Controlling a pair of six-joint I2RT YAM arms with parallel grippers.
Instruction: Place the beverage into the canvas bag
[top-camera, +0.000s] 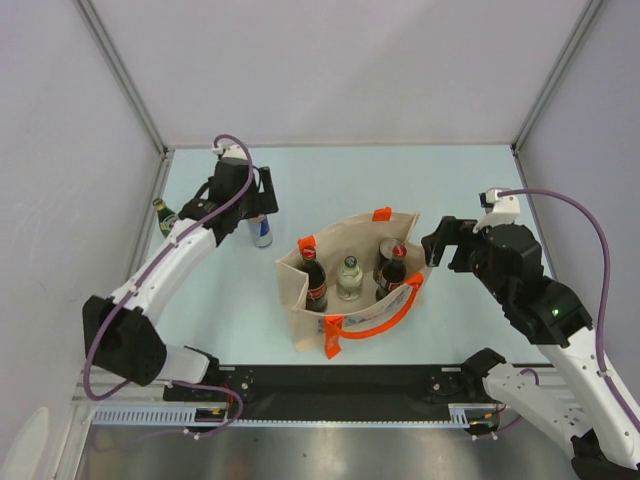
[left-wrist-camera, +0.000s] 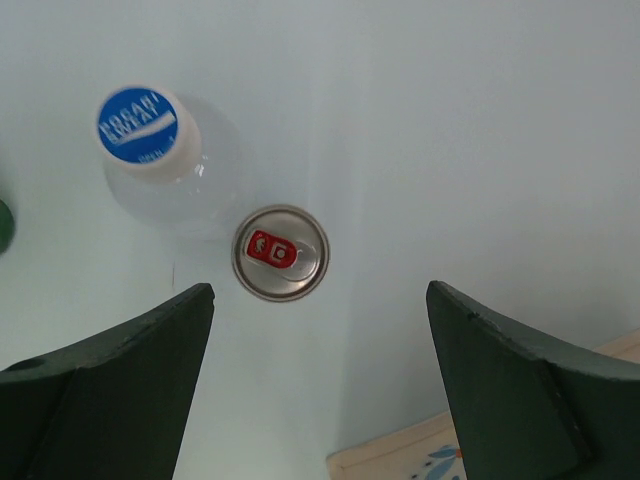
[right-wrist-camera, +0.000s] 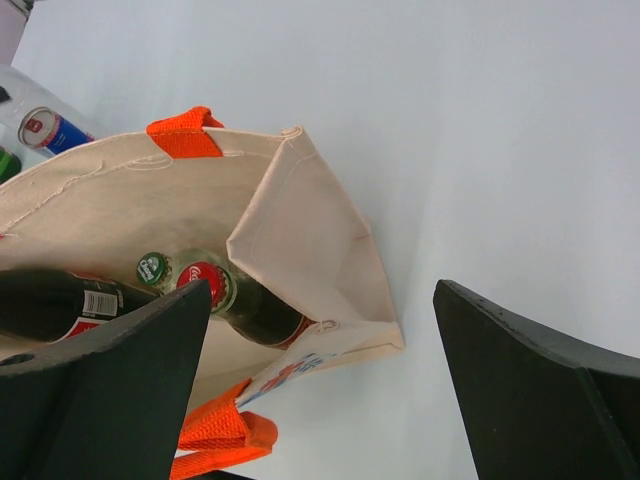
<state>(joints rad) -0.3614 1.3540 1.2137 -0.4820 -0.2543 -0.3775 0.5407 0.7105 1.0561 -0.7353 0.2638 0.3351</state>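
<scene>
The beige canvas bag (top-camera: 300, 285) with orange handles (top-camera: 385, 312) stands mid-table, holding several bottles (top-camera: 349, 278). A silver-topped can with a red tab (left-wrist-camera: 281, 252) stands on the table to the bag's left, also in the top view (top-camera: 262, 233). My left gripper (left-wrist-camera: 318, 300) is open above and just beside the can, empty; it also shows in the top view (top-camera: 258, 208). My right gripper (right-wrist-camera: 322, 292) is open and empty over the bag's right end (right-wrist-camera: 310, 230), where a red-capped bottle (right-wrist-camera: 203, 282) and a green-capped bottle (right-wrist-camera: 153, 268) lean; it also shows in the top view (top-camera: 438, 245).
A clear bottle with a blue-and-white cap (left-wrist-camera: 150, 125) stands right beside the can. A green bottle (top-camera: 163, 215) stands near the left wall. A corner of the bag (left-wrist-camera: 420, 458) shows below the left fingers. Grey walls enclose the table on three sides.
</scene>
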